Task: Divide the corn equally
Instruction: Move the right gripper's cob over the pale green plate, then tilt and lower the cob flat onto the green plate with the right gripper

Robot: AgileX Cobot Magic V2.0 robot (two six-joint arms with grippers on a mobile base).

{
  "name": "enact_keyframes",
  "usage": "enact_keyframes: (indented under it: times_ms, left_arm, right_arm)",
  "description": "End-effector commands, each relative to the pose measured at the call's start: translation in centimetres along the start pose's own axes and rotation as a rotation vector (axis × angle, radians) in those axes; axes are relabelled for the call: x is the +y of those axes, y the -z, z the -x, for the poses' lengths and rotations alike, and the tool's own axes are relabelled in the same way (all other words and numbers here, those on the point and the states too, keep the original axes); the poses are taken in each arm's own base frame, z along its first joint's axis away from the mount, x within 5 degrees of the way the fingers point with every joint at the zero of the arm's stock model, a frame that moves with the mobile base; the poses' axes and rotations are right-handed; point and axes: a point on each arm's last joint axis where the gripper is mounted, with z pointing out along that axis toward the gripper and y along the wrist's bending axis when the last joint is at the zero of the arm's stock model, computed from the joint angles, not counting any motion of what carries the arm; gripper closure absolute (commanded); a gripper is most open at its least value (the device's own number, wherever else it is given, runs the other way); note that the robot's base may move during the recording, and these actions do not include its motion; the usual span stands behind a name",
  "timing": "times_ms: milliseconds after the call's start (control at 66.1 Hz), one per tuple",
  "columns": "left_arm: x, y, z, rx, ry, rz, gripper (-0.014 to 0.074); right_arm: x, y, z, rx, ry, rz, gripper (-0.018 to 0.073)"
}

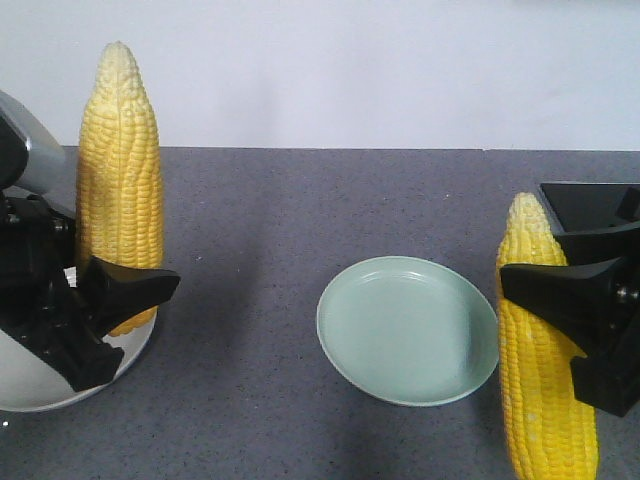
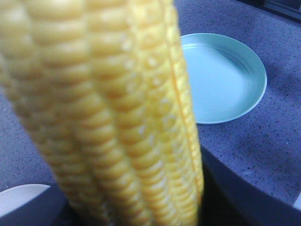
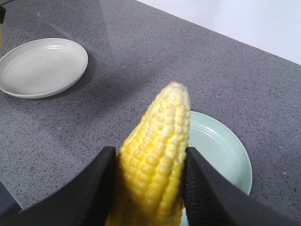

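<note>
A: Which items are cut off or obscured?
B: Front view: the left gripper (image 1: 100, 300) covers most of the white plate (image 1: 135, 350); the right cob (image 1: 545, 360) runs past the bottom edge.
A: Wrist views?
B: Left wrist: the left cob (image 2: 103, 113) is blurred, ends cropped. Right wrist: the cob runs past the bottom edge.

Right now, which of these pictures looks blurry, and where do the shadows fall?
Left wrist view: the yellow corn cob fills much of the frame, soft and out of focus. Right wrist view: sharper, a shadow beside the white round plate. Front view: soft shadow under the pale green plate.
</note>
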Motion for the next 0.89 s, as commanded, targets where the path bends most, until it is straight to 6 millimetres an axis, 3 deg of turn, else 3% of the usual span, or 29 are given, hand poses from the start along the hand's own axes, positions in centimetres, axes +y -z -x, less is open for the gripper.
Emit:
enact_keyframes:
  times_ms: [0, 151, 348, 620, 877]
  left_arm:
    - [0.1, 1.0, 1.2, -0.098, 0.006, 0.026, 0.0305]
    - [0.1, 1.0, 1.2, -0.098, 0.006, 0.026, 0.0305]
    - [0.1, 1.0, 1.2, -0.098, 0.006, 0.026, 0.0305]
    - [0.1, 1.0, 1.2, -0.098, 0.006, 0.026, 0.0305]
    - [0.1, 1.0, 1.2, -0.098, 0.006, 0.026, 0.0305]
  right_arm:
    - [-0.1, 0.7, 1.4, -0.111, -0.009, -0.023, 0.0408]
    - [-0.2, 0.6, 1.4, -0.110, -0.042, -0.021, 0.0407]
    - [-0.5, -1.3, 2.3, 0.003, -0.169, 0.018, 0.0405]
    - [-1.8, -5.1, 4.8, 0.184, -0.191, 0.045, 0.0400]
    - [-4.3, -9.4, 6.0, 0.333, -0.230, -0.060, 0.0391]
